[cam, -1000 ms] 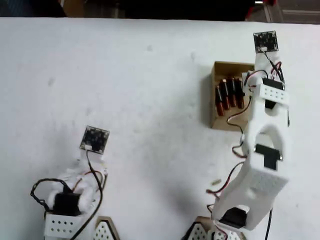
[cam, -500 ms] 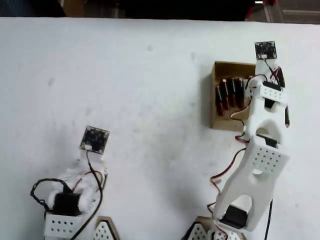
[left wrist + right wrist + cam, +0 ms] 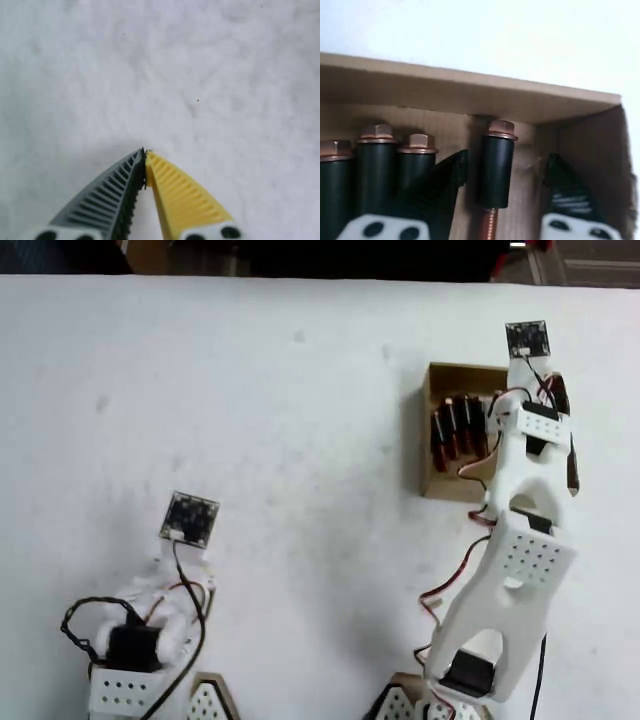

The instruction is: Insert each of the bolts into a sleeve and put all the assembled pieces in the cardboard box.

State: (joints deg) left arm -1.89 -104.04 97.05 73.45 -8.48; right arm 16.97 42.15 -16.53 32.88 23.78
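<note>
The right pincer (image 3: pixel 507 156) hangs spread over the box (image 3: pixel 470 95). Its two dark fingers (image 3: pixel 445 175) stand on either side of one piece (image 3: pixel 496 167), a black sleeve with a copper bolt head at one end and bare thread at the other. Cardboard shows between the piece and each finger, so nothing is pinched. Three more pieces (image 3: pixel 376 165) lie side by side just beside it, with all their heads toward the same box wall. From above, the box sits near the right edge of the desk (image 3: pixel 300 390), toward the far side, and the right arm (image 3: pixel 520 540) stretches along its right side. The left pincer (image 3: pixel 145 152) is pressed together, its grey and yellow fingers meeting at the tips, over the desk toward the front left corner, where the left arm (image 3: pixel 140 635) sits folded.
</note>
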